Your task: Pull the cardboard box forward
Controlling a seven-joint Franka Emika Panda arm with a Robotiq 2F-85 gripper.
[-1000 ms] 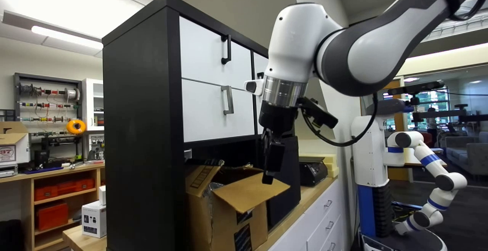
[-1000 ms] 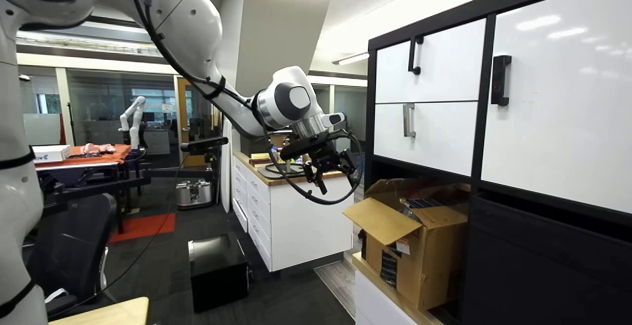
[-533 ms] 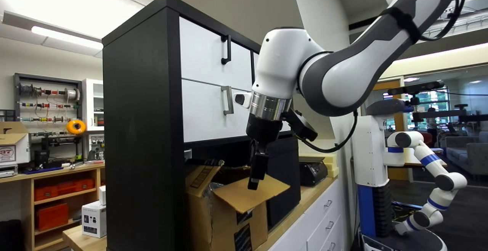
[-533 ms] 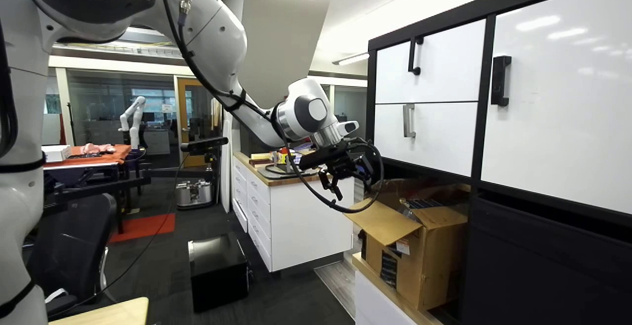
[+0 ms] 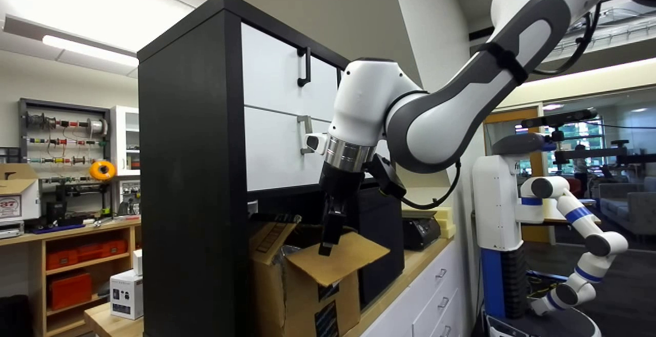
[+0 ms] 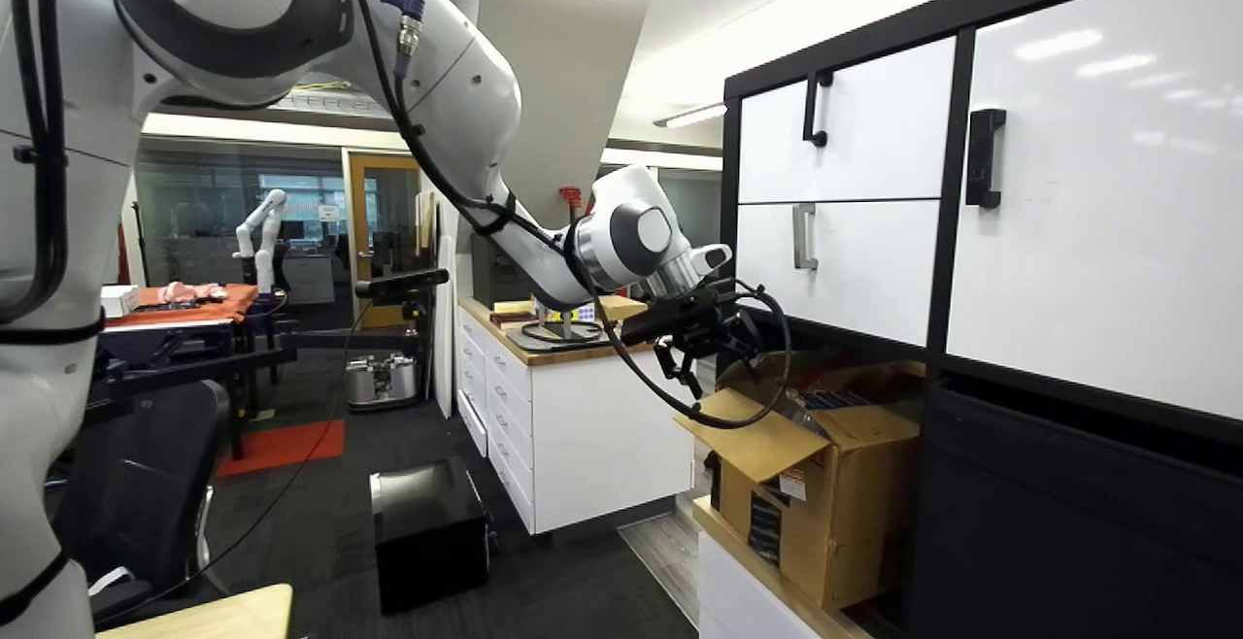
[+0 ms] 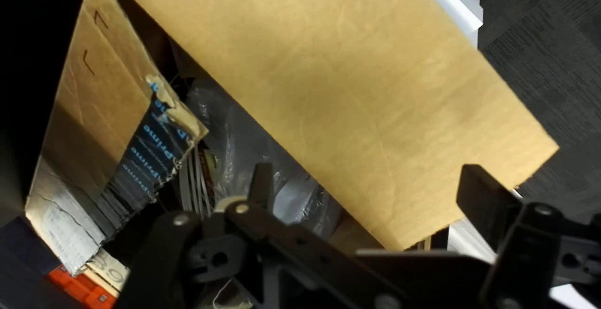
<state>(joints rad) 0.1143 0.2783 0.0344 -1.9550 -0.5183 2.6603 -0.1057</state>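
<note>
**Gripper (image 7: 367, 173) spread above the cardboard box (image 6: 825, 503); pull not yet begun**

Gripper: one, mine. Fingers (image 7: 481, 196) wide apart, nothing held. In the wrist view one finger shows over the box's mouth, the other across the outer end of its front flap (image 7: 328, 79). Contact with the box: cannot tell.

Step in hand, as I judge it: taking hold. I should come down astride the box's front wall, one finger within, one without, and close near the flap's fold; the free end would likely bend or tear. Then a slow, level draw, straight out, so the box does not tip or twist.

Arm (image 5: 464, 101): one, above and in front of the box. Forearm slopes down; wrist (image 5: 361, 96) bent so that my gripper points downward, leaning in toward the box.

Cable (image 6: 723, 424): one, looped under the wrist, crossing the box's flap in an exterior view; a possible snag.

Box: brown, flaps loose, clear plastic (image 7: 249, 144) within. Beneath it, a wooden surface (image 5: 382, 303); around it, the lower bay of the black cabinet (image 5: 184, 173).

Surface: a narrow strip shows before the box. A short pull seems wise; a long one might run the box over the edge.
</note>
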